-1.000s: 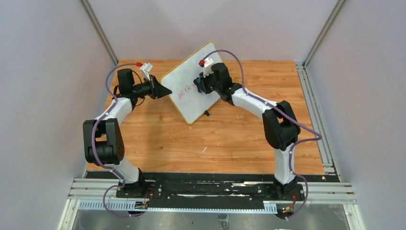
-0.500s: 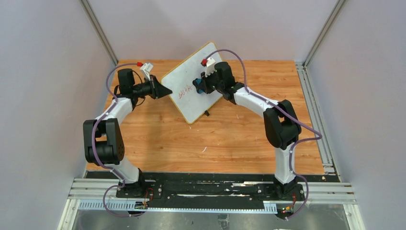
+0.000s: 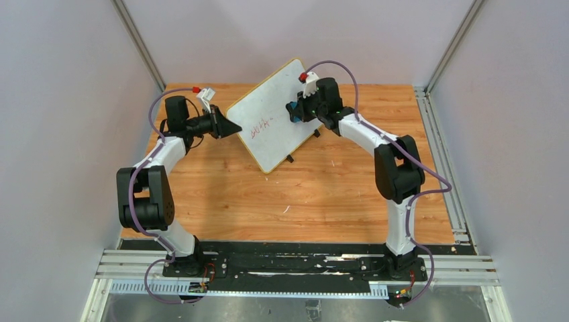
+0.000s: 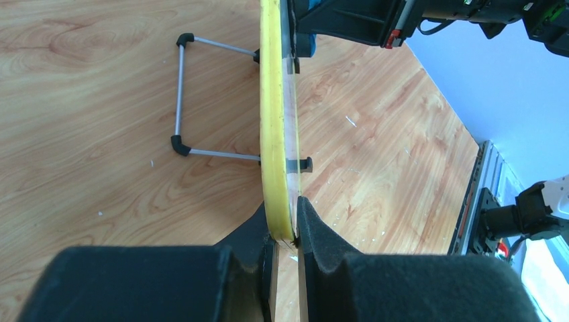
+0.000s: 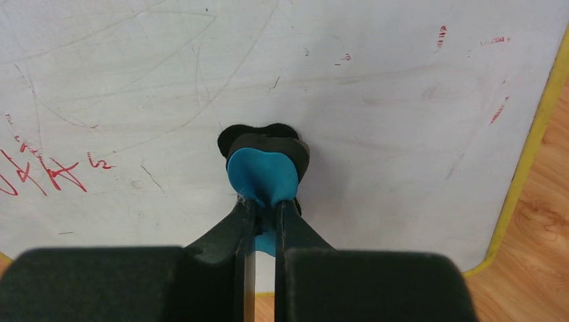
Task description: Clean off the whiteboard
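The whiteboard (image 3: pixel 272 121), white with a yellow frame, stands tilted at the back of the table. Red writing (image 3: pixel 262 127) sits on its left half, also in the right wrist view (image 5: pixel 40 171). My left gripper (image 3: pixel 231 127) is shut on the board's left edge; the left wrist view shows the yellow frame (image 4: pixel 272 121) pinched between the pads. My right gripper (image 3: pixel 295 111) is shut on a blue eraser (image 5: pixel 262 178) and presses it on the board (image 5: pixel 376 87) near its upper right. Faint red smears (image 5: pixel 496 111) lie near the board's right edge.
The board's wire stand with black feet (image 4: pixel 180 94) rests on the wooden table (image 3: pixel 315 188) behind it. Grey walls and metal rails (image 3: pixel 439 134) enclose the table. A black base rail (image 3: pixel 295 265) runs along the near edge.
My right gripper has slid the eraser up and to the right across the board, away from the red writing. The left gripper and the board have stayed put.
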`<control>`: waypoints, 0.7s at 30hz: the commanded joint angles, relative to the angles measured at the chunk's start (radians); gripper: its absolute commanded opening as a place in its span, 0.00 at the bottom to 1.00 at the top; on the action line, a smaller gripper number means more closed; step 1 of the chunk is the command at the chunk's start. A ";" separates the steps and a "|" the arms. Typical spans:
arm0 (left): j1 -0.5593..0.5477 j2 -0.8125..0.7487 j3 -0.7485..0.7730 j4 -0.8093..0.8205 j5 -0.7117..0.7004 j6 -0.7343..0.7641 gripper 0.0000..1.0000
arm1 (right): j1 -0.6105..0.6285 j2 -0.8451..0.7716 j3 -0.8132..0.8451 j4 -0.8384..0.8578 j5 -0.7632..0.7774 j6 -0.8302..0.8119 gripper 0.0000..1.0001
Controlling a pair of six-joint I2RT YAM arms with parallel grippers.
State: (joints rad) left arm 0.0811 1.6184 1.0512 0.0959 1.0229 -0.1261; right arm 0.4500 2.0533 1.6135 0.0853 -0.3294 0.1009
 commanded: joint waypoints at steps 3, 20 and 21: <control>-0.016 0.014 0.004 -0.040 -0.023 0.092 0.00 | 0.080 -0.018 0.021 -0.001 0.019 0.009 0.01; -0.015 0.021 0.004 -0.043 -0.021 0.092 0.00 | 0.317 -0.025 -0.037 0.085 -0.013 0.062 0.00; -0.016 0.021 0.004 -0.043 -0.021 0.092 0.00 | 0.314 -0.021 -0.037 0.081 -0.001 0.058 0.00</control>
State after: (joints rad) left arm 0.0837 1.6184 1.0512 0.0811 1.0157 -0.1268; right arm 0.7147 2.0228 1.6043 0.1280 -0.2703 0.1265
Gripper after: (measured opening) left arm 0.153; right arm 0.076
